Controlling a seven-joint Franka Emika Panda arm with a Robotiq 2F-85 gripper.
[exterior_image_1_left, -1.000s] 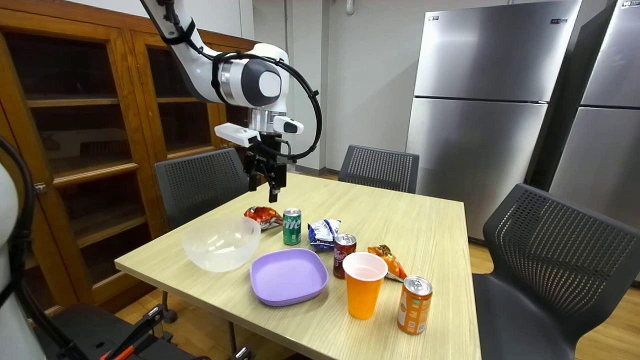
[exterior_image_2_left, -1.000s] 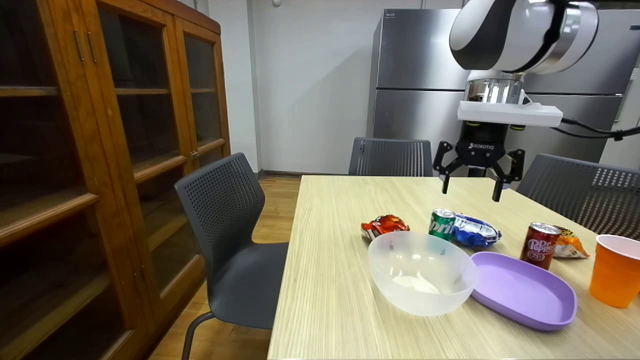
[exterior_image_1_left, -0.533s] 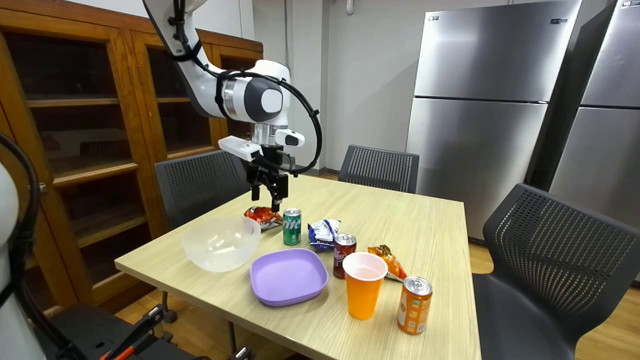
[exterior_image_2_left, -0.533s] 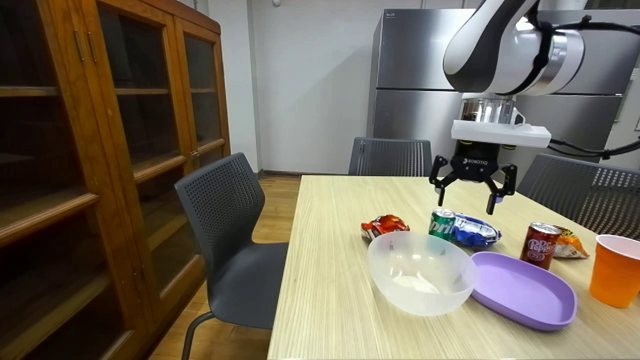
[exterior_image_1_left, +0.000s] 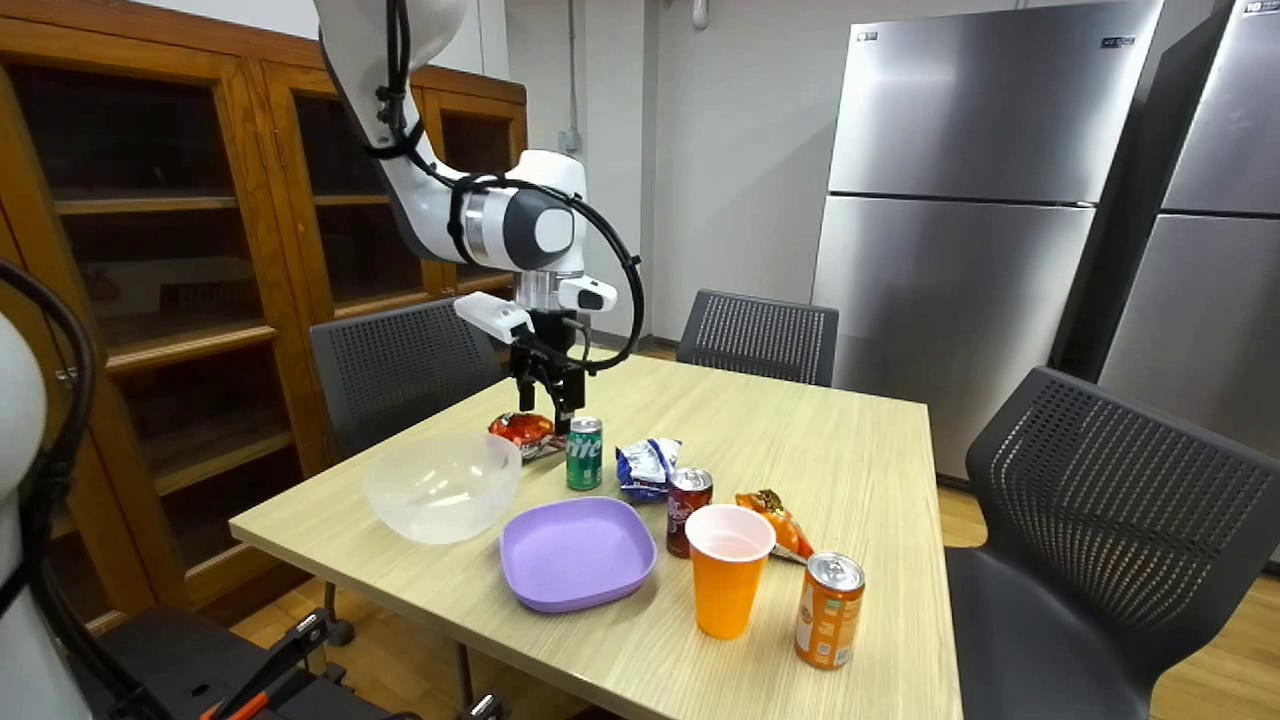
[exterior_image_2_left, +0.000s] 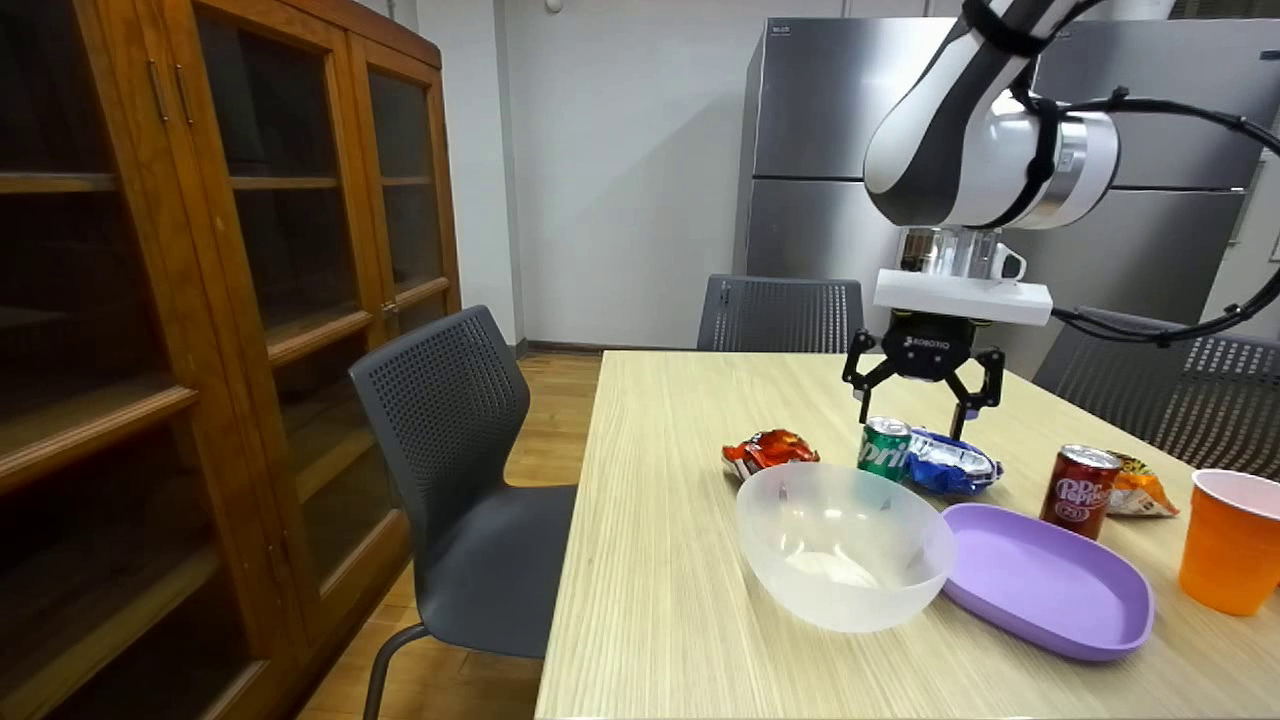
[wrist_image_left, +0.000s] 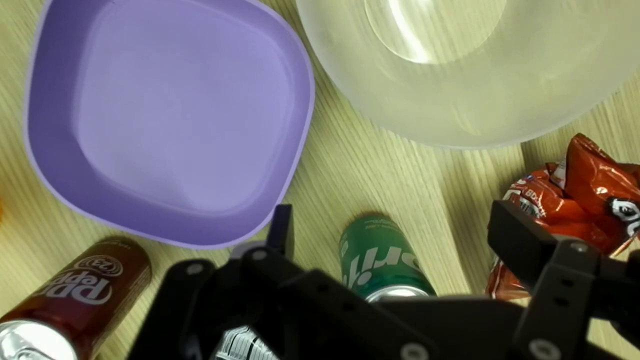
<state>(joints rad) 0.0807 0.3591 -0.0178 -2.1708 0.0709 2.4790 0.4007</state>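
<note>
The gripper holds nothing, as its fingers are wide apart, and hangs near the green can, which stands, likely steady on its flat end, between the red bag on the left and the blue bag on the right.

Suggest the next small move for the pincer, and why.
I'd probably nudge the open, empty pincer toward the green can before lowering: the wrist view lines the can up between the fingertips, but in an exterior view the pincer sits off-center, to the picture's left of it, so straight down might clip the can.
</note>
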